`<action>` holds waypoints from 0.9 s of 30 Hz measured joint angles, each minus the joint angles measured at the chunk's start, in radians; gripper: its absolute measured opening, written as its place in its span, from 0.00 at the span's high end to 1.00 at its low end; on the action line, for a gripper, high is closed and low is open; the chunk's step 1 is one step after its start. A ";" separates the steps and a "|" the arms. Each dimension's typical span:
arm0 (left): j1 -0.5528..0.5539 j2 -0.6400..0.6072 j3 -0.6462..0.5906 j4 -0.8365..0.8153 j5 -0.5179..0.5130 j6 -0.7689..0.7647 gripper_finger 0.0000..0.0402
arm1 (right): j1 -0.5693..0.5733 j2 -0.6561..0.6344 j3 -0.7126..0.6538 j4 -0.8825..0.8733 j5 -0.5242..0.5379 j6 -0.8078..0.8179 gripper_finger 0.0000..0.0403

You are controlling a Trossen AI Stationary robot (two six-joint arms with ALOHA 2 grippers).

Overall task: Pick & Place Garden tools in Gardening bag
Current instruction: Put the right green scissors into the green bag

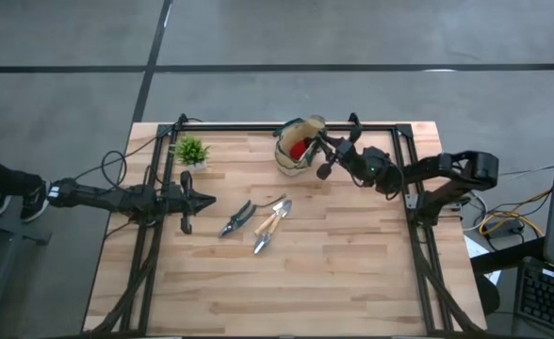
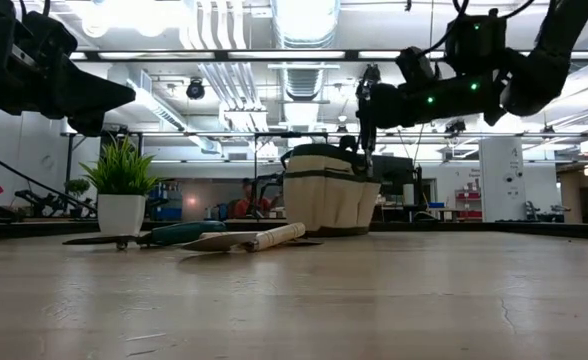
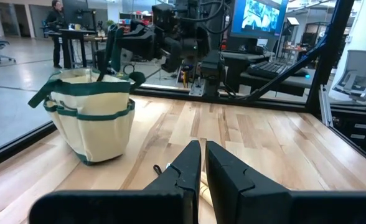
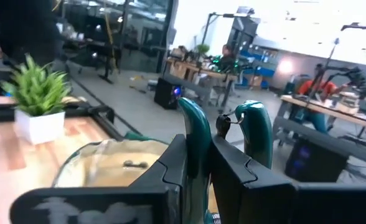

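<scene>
The tan gardening bag (image 1: 296, 151) with green trim stands at the table's far edge, with a red-headed piece (image 1: 301, 148) inside. My right gripper (image 1: 326, 151) is just right of and above the bag's rim, shut on a teal-handled pruner (image 4: 195, 134). The bag's opening (image 4: 108, 165) lies below it. A second pruner (image 1: 236, 218) and a wooden-handled trowel (image 1: 269, 224) lie flat on the table's middle. My left gripper (image 1: 204, 200) is shut and empty, hovering left of them. My right gripper pinches one teal handle (image 4: 192, 124) of the pruner between its two fingers. The other handle (image 4: 256, 130) stands free beside them. In the low view the pruner (image 2: 364, 135) hangs below the gripper, over the bag's rim (image 2: 329, 155) and clear of the table.
A small green potted plant (image 1: 191, 151) stands at the far left of the table, left of the bag. The black frame rails (image 1: 258, 125) run along the far edge and both sides. Bare wood lies toward the near edge.
</scene>
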 joint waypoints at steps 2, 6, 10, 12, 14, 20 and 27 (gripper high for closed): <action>0.000 0.000 0.000 0.000 0.000 0.000 0.92 | -0.015 0.022 -0.001 0.004 0.000 0.004 0.91; 0.000 0.000 0.000 0.000 0.000 0.000 0.92 | -0.046 0.077 -0.005 0.009 0.000 0.027 0.90; 0.000 0.000 0.000 0.000 0.000 0.000 0.92 | -0.059 0.126 -0.002 0.006 0.000 0.034 0.82; 0.000 0.000 0.000 0.000 0.000 0.000 0.92 | -0.058 0.143 0.007 0.002 -0.001 0.032 0.78; 0.000 0.000 0.000 0.000 0.000 0.000 0.92 | -0.057 0.145 0.017 0.004 -0.003 0.027 0.75; 0.000 0.000 0.000 0.000 0.000 0.000 0.92 | -0.059 0.102 0.030 -0.008 -0.002 -0.061 0.67; 0.000 0.000 0.000 0.000 0.000 0.000 0.92 | -0.074 0.065 0.031 -0.006 -0.007 -0.068 0.69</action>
